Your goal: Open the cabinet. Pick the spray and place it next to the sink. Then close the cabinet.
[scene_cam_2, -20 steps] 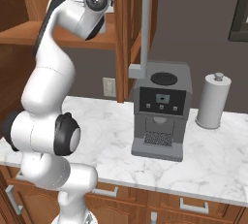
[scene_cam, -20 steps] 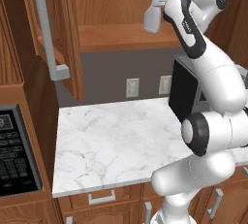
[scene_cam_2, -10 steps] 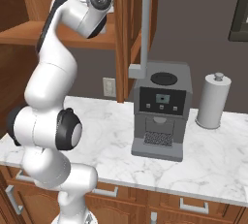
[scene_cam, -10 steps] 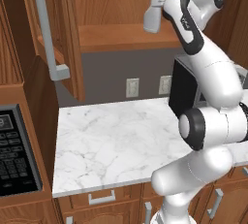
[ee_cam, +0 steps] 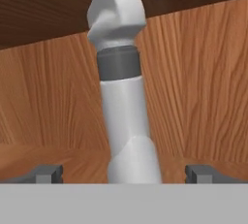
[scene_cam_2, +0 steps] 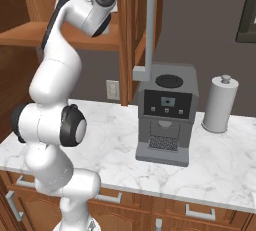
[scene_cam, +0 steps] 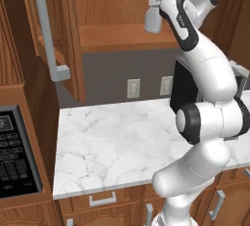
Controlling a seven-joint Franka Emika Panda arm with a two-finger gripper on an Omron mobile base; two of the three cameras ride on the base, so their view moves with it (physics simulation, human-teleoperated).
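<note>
The cabinet (scene_cam: 58, 29) stands open, its left door swung out with the grey bar handle (scene_cam: 46, 24) facing me. On its wooden shelf (scene_cam: 117, 36) the pale spray (scene_cam: 153, 13) stands upright, trigger nozzle on top. In the hand view the spray (ee_cam: 127, 121) rises close in front, centred between the two fingertips (ee_cam: 47, 172). My gripper (ee_cam: 125, 174) is open, with a finger on each side of the bottle's base and a gap to both. The arm reaches up to the shelf from the right (scene_cam: 183, 19). The sink is out of view.
A boxy grey coffee machine (scene_cam_2: 167, 117) and a paper towel roll (scene_cam_2: 220, 104) stand on the marble counter (scene_cam: 117, 142). The cabinet's right door with its bar handle (scene_cam_2: 149, 25) hangs above the machine. A black appliance panel (scene_cam: 14, 156) sits at the left.
The arm has shifted slightly toward the shelf, bringing the hand closer to the spray. The bottle has not moved and the jaws stay wide.
</note>
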